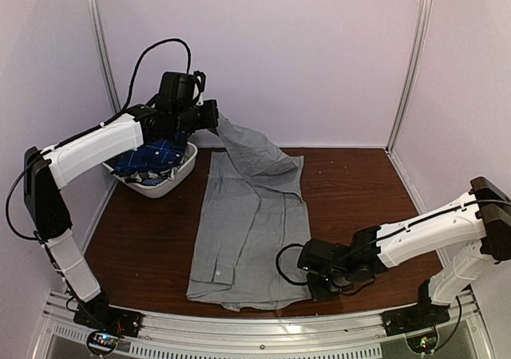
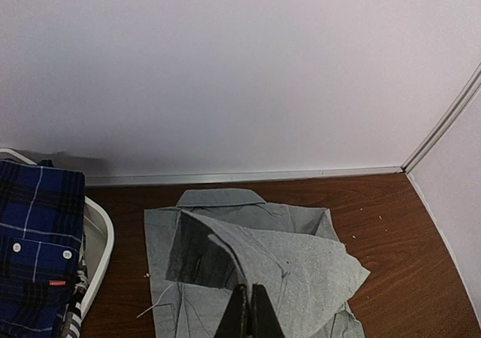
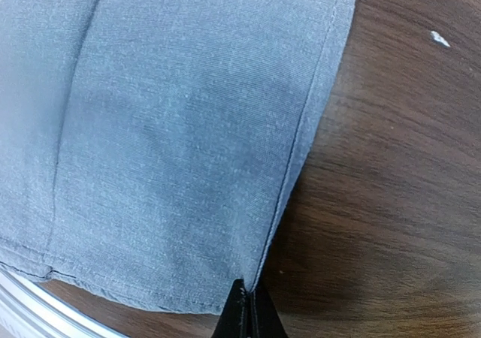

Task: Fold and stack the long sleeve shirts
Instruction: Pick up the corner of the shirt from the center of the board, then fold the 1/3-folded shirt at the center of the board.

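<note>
A plain grey long sleeve shirt (image 1: 247, 231) lies lengthwise on the brown table, collar (image 2: 219, 197) toward the back wall. My left gripper (image 1: 217, 118) is raised at the back left and shut on a fold of the grey shirt, which hangs up from the collar end as a tented flap (image 2: 301, 259). In the left wrist view the left gripper (image 2: 249, 289) pinches that flap. My right gripper (image 1: 306, 265) sits low at the shirt's near right corner. In the right wrist view the right gripper (image 3: 246, 289) is shut on the grey shirt's hem edge (image 3: 301, 150).
A white oval basket (image 1: 172, 182) stands at the back left under the left arm, holding dark blue plaid shirts (image 1: 152, 158). The same basket rim (image 2: 101, 240) and plaid cloth (image 2: 34, 248) show in the left wrist view. Walls close three sides; a metal rail (image 1: 263, 327) runs along the near edge.
</note>
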